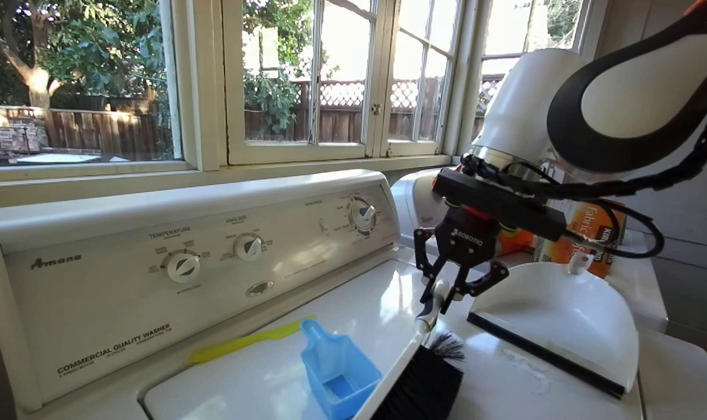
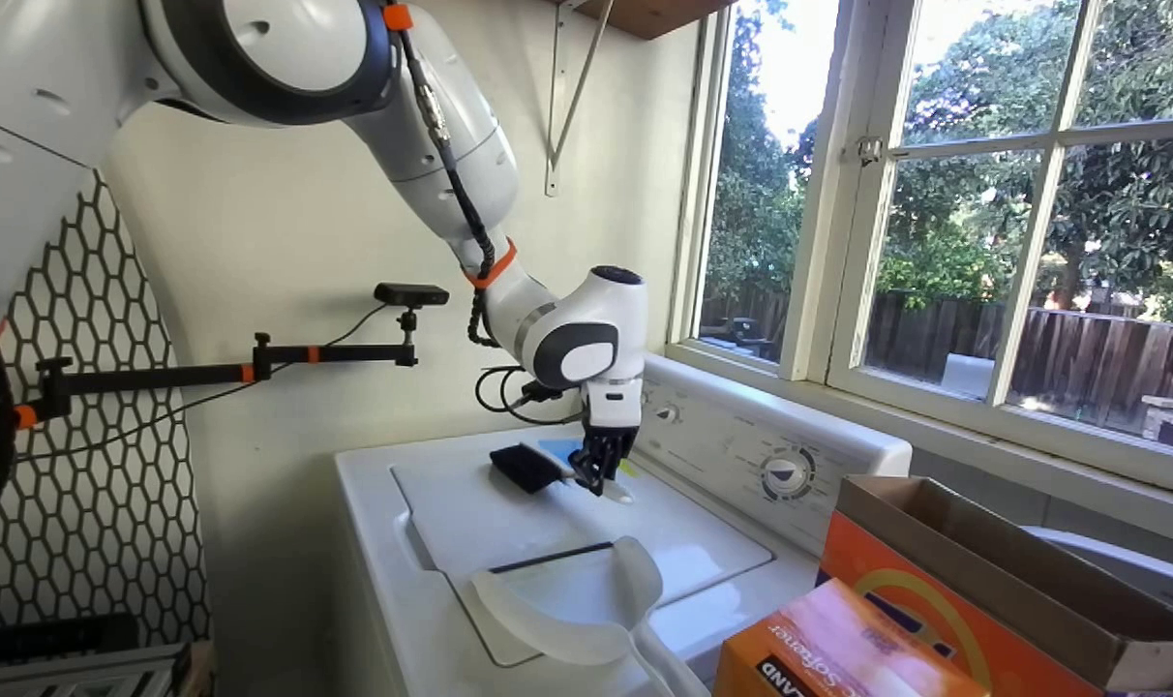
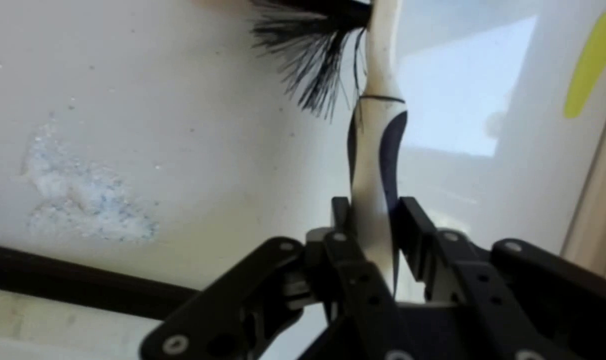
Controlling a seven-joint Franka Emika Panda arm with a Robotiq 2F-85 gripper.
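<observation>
Jointed black fingers [image 3: 417, 225] clamp the smooth, two-tone handle [image 3: 370, 185] of a bristly brush [image 1: 426, 382] over the glossy white washer [image 1: 237, 388], between an angular blue scoop [image 1: 337, 356] and a rounded white dustpan [image 1: 569, 318].

Brush [image 1: 424, 382] between scoop [image 1: 334, 357] and dustpan [image 1: 563, 321], washer [image 1: 237, 382] beneath

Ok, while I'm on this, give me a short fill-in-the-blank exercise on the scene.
1. The pincer grips the brush by its ____.
2. The scoop is coloured ____.
3. The powder patch lies near the black lip of the ____.
4. The washer panel bears the brand name ____.

Missing words: handle; blue; dustpan; Amana.
</observation>
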